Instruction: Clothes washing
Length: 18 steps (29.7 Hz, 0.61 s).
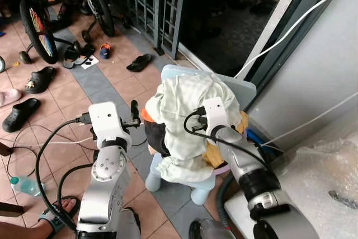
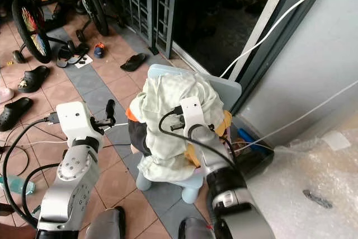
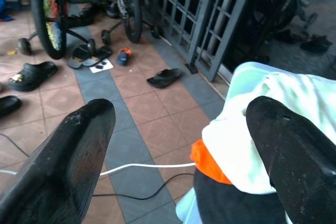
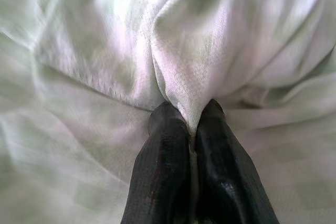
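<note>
Pale green checked cotton garment point(image 1: 187, 113) lies heaped on top of the light blue plastic child's chair point(image 1: 243, 89). Right gripper point(image 4: 191, 129) sits over the chair, fingers pressed together, pinching a fold. Left gripper point(image 3: 181, 145), fingers spread, hovers just beside the chair's left edge. Judgement: lift goes straight up off the chair.

We see a terracotta tiled floor point(image 1: 126, 85) with grey strips, a dark metal gate point(image 1: 148, 4), bicycles point(image 1: 36, 23), scattered black sandals point(image 1: 39, 79), and a grey wall point(image 1: 330, 54) crossed by white cables point(image 1: 291, 29)
</note>
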Motion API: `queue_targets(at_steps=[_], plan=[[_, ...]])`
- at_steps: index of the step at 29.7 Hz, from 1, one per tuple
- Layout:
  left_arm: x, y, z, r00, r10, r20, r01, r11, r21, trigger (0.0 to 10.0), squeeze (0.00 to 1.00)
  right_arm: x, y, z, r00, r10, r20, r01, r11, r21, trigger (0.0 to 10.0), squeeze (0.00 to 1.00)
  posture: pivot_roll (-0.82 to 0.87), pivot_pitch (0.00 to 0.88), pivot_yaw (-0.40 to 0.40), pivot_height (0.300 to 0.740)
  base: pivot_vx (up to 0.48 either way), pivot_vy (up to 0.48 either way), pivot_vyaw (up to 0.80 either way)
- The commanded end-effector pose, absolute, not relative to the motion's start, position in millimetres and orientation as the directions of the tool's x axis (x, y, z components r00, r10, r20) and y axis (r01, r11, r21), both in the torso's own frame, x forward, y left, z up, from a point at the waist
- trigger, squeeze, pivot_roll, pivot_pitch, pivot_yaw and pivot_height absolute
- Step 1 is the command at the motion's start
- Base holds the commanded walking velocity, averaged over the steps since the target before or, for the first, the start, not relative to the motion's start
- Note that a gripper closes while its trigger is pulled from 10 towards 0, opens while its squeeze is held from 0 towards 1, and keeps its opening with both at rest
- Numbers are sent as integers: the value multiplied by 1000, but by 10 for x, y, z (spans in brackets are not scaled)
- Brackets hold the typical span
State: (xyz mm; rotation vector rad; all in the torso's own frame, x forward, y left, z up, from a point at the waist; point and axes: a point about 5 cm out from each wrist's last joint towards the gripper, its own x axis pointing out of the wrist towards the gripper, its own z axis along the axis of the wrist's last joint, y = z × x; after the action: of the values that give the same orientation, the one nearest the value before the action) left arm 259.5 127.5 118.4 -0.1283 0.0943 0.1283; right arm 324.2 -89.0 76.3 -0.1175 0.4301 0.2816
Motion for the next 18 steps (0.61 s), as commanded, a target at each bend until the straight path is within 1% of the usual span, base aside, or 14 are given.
queue_targets(at_steps=[1,6,10,13,18], plan=[[2635,1054,1245,993,73,-89,-90,975,-204,10000,0,3249,-895,842,885,255,-389,-298,953,-54,0,0,-15,119,-89,740,0,0,0],[2649,1049,1265,995,67,-80,-82,977,-199,10000,0,3277,-918,1054,919,282,-274,-290,957,13,0,0,-11,118,-79,740,0,0,0],[2659,1080,1267,995,71,-77,-84,978,-191,10000,0,3288,-988,1393,962,257,-89,-257,966,11,0,0,-7,114,-67,740,0,0,0],[2669,1081,1265,995,66,-78,-79,980,-183,10000,0,3231,-1002,1607,958,286,14,-286,958,-10,0,0,-8,109,-54,740,0,0,0],[2696,1092,1256,991,96,-99,-110,982,-154,10000,0,3160,-1040,1729,948,311,72,-311,950,-20,0,0,-4,103,-46,740,0,0,0]])
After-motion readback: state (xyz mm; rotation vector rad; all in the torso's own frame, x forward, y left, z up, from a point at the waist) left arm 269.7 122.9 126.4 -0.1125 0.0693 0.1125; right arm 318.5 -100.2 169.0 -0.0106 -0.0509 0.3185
